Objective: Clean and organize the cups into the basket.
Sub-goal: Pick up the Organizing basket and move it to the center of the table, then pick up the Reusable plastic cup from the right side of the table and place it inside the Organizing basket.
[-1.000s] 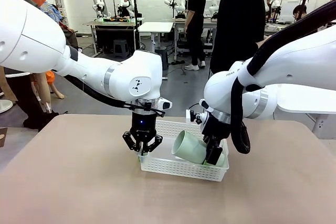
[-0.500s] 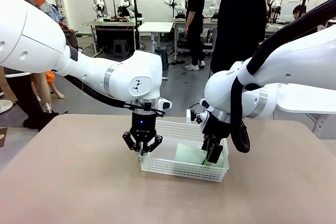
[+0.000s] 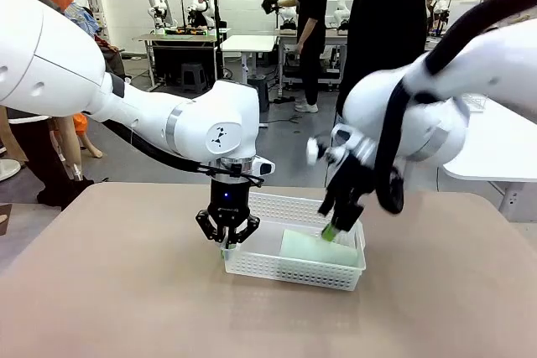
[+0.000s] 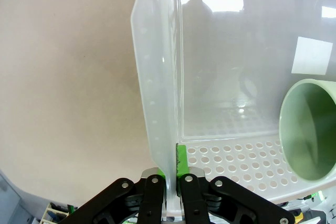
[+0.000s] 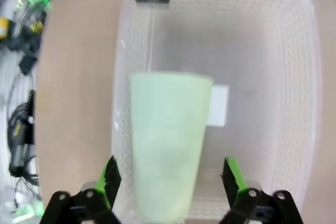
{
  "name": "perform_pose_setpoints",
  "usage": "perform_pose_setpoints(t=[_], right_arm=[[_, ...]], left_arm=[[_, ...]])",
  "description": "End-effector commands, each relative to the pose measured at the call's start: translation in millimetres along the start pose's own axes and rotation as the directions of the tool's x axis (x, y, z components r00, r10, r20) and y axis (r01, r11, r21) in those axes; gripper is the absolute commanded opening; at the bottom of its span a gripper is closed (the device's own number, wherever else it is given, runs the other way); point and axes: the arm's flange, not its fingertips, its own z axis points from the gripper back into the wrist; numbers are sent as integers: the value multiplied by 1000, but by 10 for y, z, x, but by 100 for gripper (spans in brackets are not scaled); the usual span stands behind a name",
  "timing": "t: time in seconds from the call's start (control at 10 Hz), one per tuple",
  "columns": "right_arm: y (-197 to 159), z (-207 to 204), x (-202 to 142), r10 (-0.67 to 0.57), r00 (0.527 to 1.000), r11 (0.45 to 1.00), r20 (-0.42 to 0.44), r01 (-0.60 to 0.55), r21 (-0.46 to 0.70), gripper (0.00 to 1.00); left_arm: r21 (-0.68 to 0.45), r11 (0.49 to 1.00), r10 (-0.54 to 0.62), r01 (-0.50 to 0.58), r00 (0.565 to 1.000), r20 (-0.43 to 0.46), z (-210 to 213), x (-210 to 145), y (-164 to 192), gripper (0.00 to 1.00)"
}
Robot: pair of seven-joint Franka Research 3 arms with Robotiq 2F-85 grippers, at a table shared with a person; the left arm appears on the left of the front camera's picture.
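L gripper (image 3: 228,239) is clenched on the basket (image 3: 289,272) wall at its near-left corner. R gripper (image 3: 338,225) hangs w/ fingers spread, empty, just above the mint cup (image 3: 317,249), which lies on its side inside the basket.

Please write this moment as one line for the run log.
left gripper: shut on basket wall | right gripper: open over mint cup | mint cup: lying on side in basket

No words or numbers can be read anywhere. The left arm (image 3: 168,115) bears a small black emblem (image 3: 220,136) on its white wrist joint, a mark without letters. A white sticker (image 4: 312,56) on the floor of the basket (image 4: 157,103) looks blank.
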Motion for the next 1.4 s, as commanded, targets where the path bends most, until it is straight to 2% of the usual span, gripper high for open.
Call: perform_pose_setpoints(t=[0.0,0.2,0.4,0.6,0.8,1.0,1.1,1.2,1.3], right_arm=[[172,721,-429,62,978,998,199,-60,-17,100],[183,1207,-1026,63,923,998,379,-54,-33,100],[264,1437,-1777,145,882,989,448,-137,-51,100],[363,1429,-2411,175,857,985,485,-148,-92,100],[382,1370,-3021,66,802,994,594,-5,-105,100],[416,1352,-3363,20,741,991,671,76,-112,100],[434,1397,-3418,20,719,988,695,93,-125,100],[397,1463,-3311,-9,704,986,711,122,-109,100],[488,1333,-3468,-9,762,992,647,91,-93,100]], left_arm=[[7,1000,-2,2,1000,-5,-29,1,37,0],[7,1000,-2,2,1000,-5,-29,1,37,0],[7,1000,-2,2,1000,-5,-29,1,37,0],[7,1000,-2,2,1000,-5,-29,1,37,0],[7,1000,-2,2,1000,-5,-29,1,37,0],[7,1000,-2,2,1000,-5,-29,1,37,0],[7,1000,-2,2,1000,-5,-29,1,37,0],[7,1000,-2,2,1000,-5,-29,1,37,0],[7,1000,-2,2,1000,-5,-29,1,37,0]])
